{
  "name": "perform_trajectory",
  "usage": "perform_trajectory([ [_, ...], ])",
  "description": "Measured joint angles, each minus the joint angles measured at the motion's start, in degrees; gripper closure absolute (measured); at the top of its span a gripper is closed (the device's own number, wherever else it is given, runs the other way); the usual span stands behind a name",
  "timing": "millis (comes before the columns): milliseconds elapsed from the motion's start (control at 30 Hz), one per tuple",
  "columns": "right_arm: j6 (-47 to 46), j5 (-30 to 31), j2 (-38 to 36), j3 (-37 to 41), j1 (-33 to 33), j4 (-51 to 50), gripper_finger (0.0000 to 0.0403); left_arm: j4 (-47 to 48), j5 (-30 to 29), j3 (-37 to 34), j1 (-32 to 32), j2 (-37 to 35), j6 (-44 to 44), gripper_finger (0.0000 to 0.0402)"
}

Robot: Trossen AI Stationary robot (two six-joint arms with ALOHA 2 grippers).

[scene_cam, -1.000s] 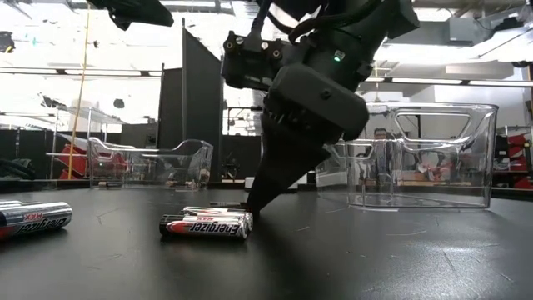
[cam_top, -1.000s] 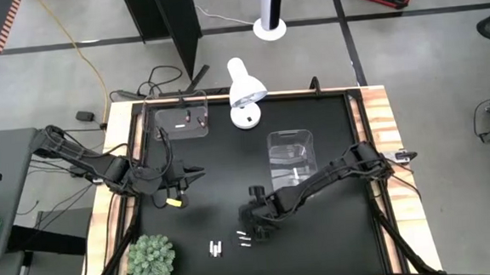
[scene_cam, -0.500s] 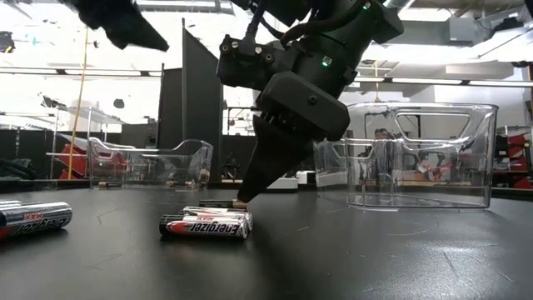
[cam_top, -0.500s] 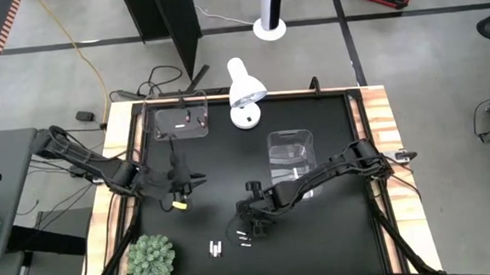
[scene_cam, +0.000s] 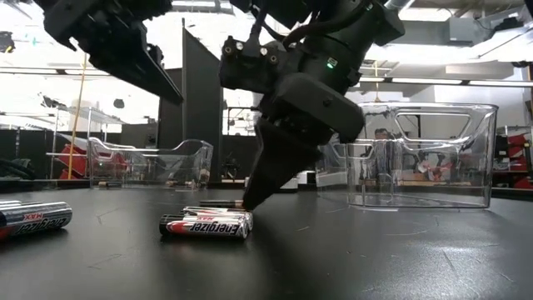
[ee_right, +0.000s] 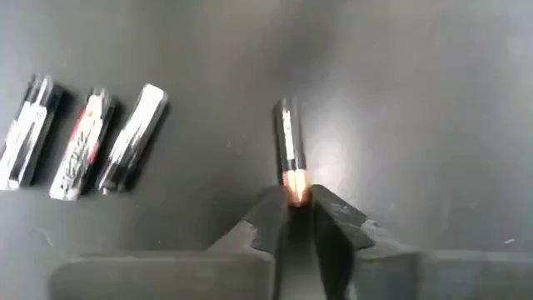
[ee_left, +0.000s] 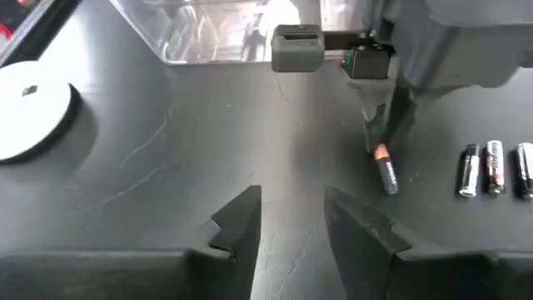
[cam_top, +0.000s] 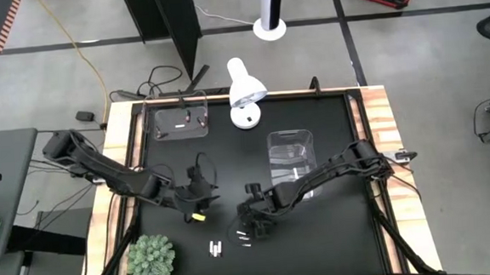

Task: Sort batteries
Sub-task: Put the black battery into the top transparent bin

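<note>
One dark battery with a copper end (ee_right: 287, 142) lies flat on the black table. My right gripper (ee_right: 300, 200) slants down at it, slightly open, its fingertips on either side of the copper end. A row of three batteries (ee_right: 83, 142) lies beside it, and further batteries (cam_top: 215, 248) lie closer to the near edge. My left gripper (ee_left: 287, 212) hangs open above the table, left of the right gripper (ee_left: 379, 146), with nothing between its fingers. My right gripper has its fingertips (ee_right: 325, 208) at either side of the battery's copper end (ee_right: 296, 185), slanting down and in line with the battery. I cannot tell whether they touch it. The battery lies on the table.
A clear bin (cam_top: 180, 122) with small items inside stands at the far left. A second clear bin (cam_top: 290, 156) sits right of centre. A white lamp (cam_top: 244, 91) stands at the far edge and a green plant (cam_top: 152, 259) at the near left corner.
My left gripper has come down and moved toward the table's near edge and right, toward the batteries and the right gripper. My right gripper has stayed at the battery's end.
</note>
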State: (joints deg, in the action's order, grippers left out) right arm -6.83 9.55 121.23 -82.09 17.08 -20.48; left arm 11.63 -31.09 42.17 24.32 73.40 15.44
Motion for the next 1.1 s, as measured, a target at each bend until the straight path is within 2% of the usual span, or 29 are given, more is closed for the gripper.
perform_trajectory([
  [133,0.01,-0.07,0.07,0.02,0.02,-0.21,0.0286,-2.30,1.28,0.00,0.02,3.32,2.20,0.0263],
  [267,1.21,-0.03,0.07,0.02,0.00,-0.12,0.0273,-4.90,2.54,0.00,0.02,6.70,3.35,0.0263],
  [367,1.36,-0.08,0.07,0.02,-0.21,-0.12,0.0285,-6.61,2.77,0.00,0.07,8.71,3.83,0.0266],
  [467,2.61,-0.56,0.07,0.02,-0.24,-0.08,0.0314,-8.01,2.87,0.00,0.09,10.09,3.98,0.0266],
  [667,3.02,-0.69,0.02,-0.02,-0.26,-0.12,0.0364,-9.85,7.36,0.00,0.09,10.23,5.00,0.0266],
  [900,2.43,-0.69,0.00,-0.02,-0.26,-0.01,0.0358,-10.05,10.27,0.00,0.29,10.24,5.02,0.0265],
  [1100,2.32,-0.69,0.00,-0.02,-0.26,0.04,0.0355,-12.94,10.59,0.07,0.85,13.38,3.92,0.0236],
])
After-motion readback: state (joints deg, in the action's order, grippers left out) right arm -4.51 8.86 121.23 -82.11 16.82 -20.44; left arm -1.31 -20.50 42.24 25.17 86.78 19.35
